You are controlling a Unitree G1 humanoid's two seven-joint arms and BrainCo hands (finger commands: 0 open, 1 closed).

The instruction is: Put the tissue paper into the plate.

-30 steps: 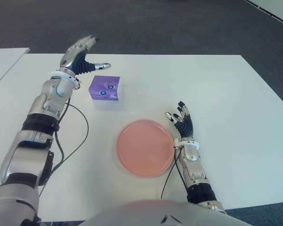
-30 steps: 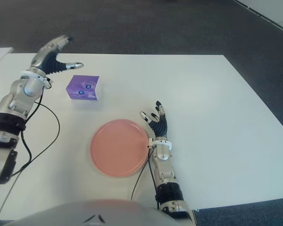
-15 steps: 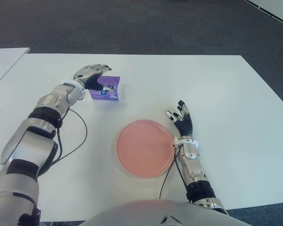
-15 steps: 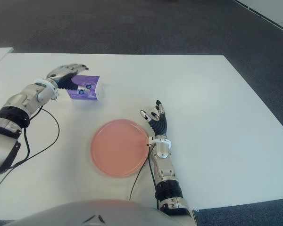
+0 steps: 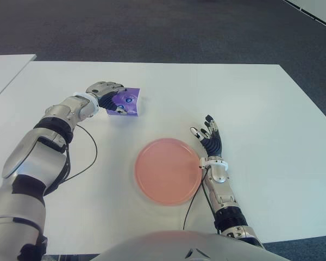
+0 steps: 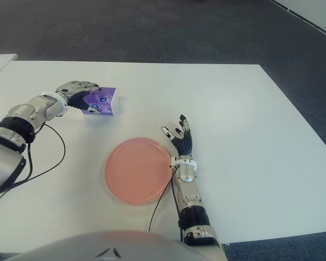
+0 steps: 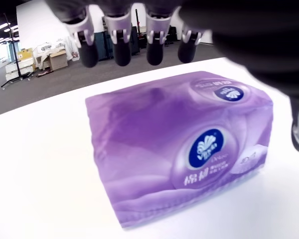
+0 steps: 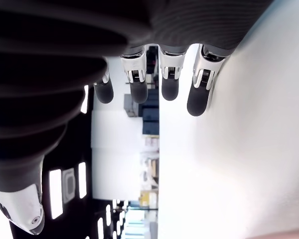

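Note:
A purple tissue pack [image 5: 126, 102] lies on the white table [image 5: 250, 109], at the far left. My left hand [image 5: 112, 95] is at its left end, fingers arched over the top and thumb beside it. In the left wrist view the fingertips [image 7: 119, 50] hover past the pack [image 7: 179, 149] and are not closed on it. The round pink plate [image 5: 167, 171] sits nearer me at the centre, with nothing in it. My right hand [image 5: 206, 136] shows just right of the plate, fingers spread and holding nothing.
A black cable [image 5: 87, 157] hangs from my left arm over the table left of the plate. A second white table's corner [image 5: 5, 68] shows at the far left. Dark carpet lies beyond the table's far edge.
My left hand came down from above and behind the tissue pack and now reaches over its left end. The pack looks slightly skewed. The right hand and plate have not moved.

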